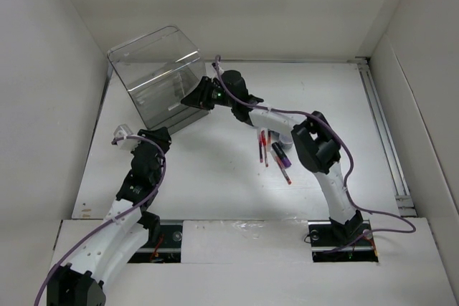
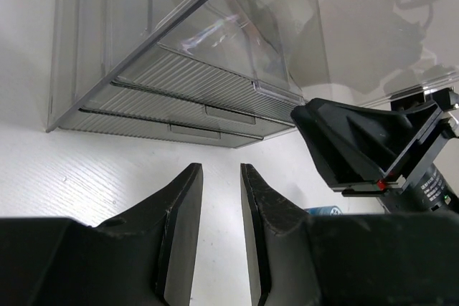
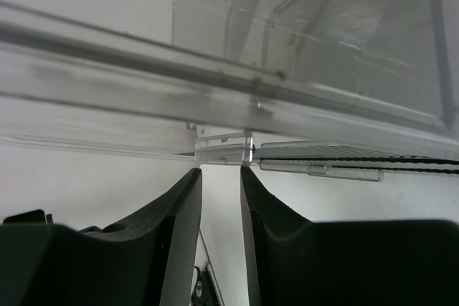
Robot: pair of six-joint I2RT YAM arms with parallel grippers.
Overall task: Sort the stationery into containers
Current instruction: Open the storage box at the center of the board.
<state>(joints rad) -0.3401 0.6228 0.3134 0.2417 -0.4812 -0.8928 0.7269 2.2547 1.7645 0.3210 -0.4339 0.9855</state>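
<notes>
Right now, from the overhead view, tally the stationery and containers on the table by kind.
Red pens: 4 distinguishable, the pile partly hidden
Dark marker: 1
Clear organiser box: 1
Total: at least 6

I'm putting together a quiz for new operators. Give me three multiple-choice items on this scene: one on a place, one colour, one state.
1. Where on the table does the clear organiser box stand? A far-left corner; B near-right corner; C centre.
2. What colour are the thin pens? A green; B red; C yellow.
3. How is the left gripper? A clamped on a pen; B jaws slightly apart, empty; C out of view.
Answers: 1 A, overhead it stands far left. 2 B, they show red. 3 B, bare table shows between its jaws.
</notes>
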